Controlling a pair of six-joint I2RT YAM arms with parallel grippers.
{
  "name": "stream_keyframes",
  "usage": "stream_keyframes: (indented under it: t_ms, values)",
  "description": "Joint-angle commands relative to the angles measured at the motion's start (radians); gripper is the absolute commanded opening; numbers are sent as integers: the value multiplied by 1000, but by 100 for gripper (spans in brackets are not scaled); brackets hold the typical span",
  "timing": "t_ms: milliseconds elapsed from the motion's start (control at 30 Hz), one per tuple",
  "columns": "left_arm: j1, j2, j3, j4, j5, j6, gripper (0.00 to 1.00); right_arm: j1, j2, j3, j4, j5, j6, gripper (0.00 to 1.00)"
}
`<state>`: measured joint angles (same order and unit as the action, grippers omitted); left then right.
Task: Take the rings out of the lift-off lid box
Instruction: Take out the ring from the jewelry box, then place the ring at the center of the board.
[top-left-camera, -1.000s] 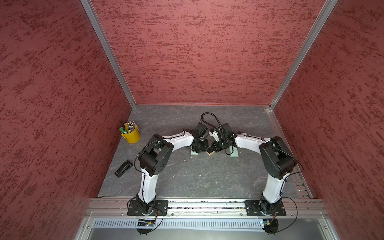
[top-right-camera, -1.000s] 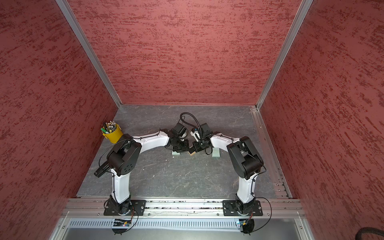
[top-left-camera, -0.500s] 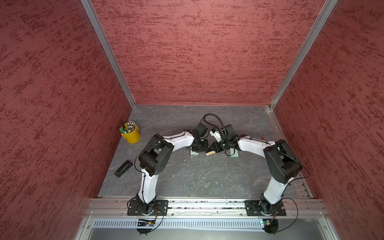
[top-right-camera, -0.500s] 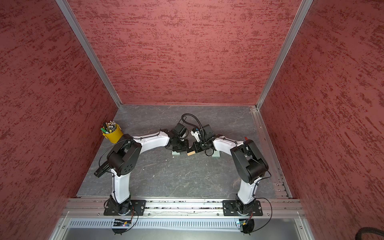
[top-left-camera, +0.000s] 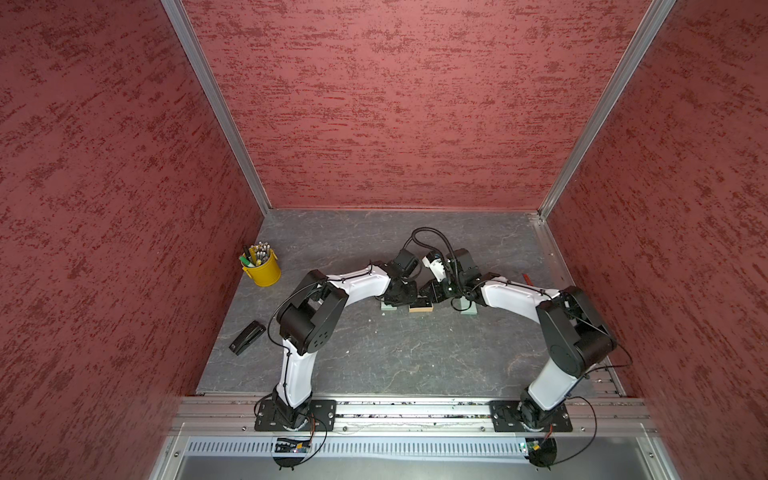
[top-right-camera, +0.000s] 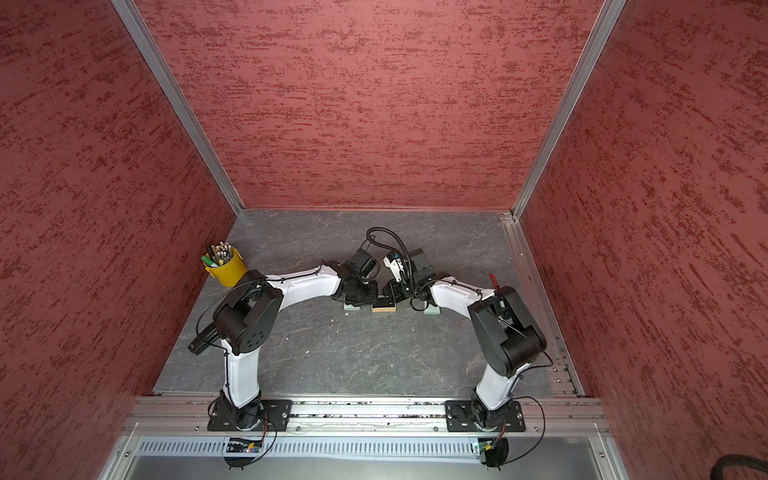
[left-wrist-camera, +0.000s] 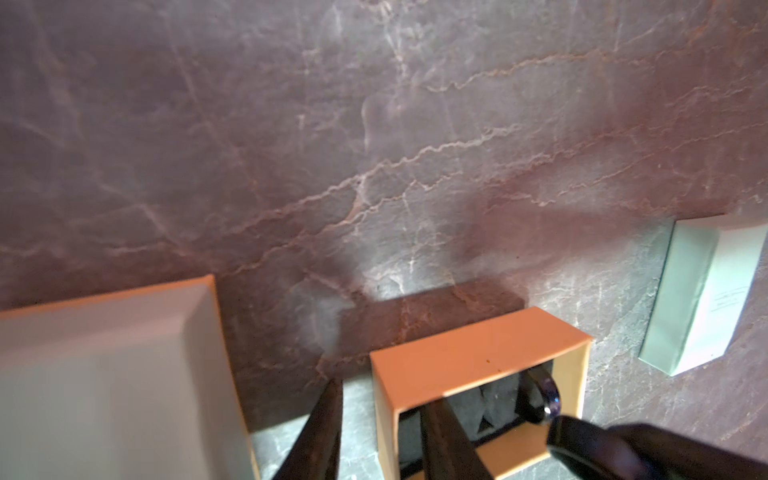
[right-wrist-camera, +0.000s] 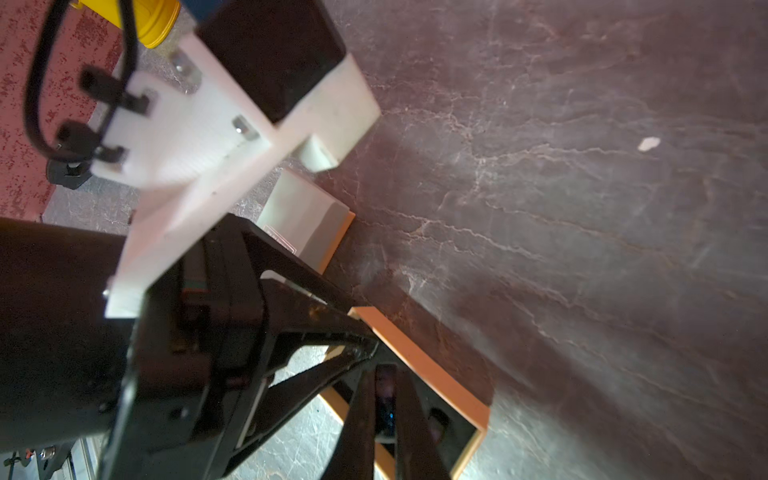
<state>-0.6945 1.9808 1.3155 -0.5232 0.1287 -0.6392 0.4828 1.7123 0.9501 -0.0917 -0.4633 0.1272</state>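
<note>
The lift-off lid box (top-left-camera: 421, 307) (left-wrist-camera: 478, 353) stands open mid-table, with tan walls and dark lining. My left gripper (left-wrist-camera: 382, 395) (top-left-camera: 409, 297) is part open astride its near wall, one finger outside and one inside. My right gripper (right-wrist-camera: 384, 382) (top-left-camera: 430, 293) reaches into the box from the other side. It is shut on one of the rings (left-wrist-camera: 540, 395) (right-wrist-camera: 385, 395), a dark glossy hoop held upright just above the lining. No other rings can be made out.
Mint-green boxes lie on either side of the open box: one under the left wrist (top-left-camera: 390, 305) (left-wrist-camera: 104, 374), one under the right forearm (top-left-camera: 468, 309) (left-wrist-camera: 706, 291). A yellow pen cup (top-left-camera: 262, 268) and a black stapler (top-left-camera: 247, 337) sit at the left. Red walls enclose the table.
The right arm's elbow has drifted to the right and toward the front, while its gripper stayed at the box. The left arm has not moved.
</note>
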Motion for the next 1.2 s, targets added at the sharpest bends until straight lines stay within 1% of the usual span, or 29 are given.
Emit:
stream_keyframes:
  t_ms: [0, 200, 400, 533, 900, 1000, 1167]
  values:
    - [-6, -25, -19, -12, -40, -20, 33, 1, -40, 1, 45, 17, 21, 0]
    - [-23, -46, -47, 18, -55, -80, 33, -50, 22, 58, 17, 54, 55, 0]
    - [-37, -57, -65, 37, -66, -139, 33, -115, 81, 89, 23, 35, 85, 0]
    - [-39, -50, -75, 61, -45, -178, 33, -136, 138, 120, 21, -7, 84, 0]
    - [-57, -39, -59, 50, -54, -179, 34, -176, 242, 175, 37, -107, 101, 0]
    - [-57, -42, -59, 49, -57, -178, 33, -176, 250, 180, 33, -105, 100, 0]
    - [-59, -43, -58, 48, -59, -177, 34, -180, 260, 188, 3, -76, 79, 6]
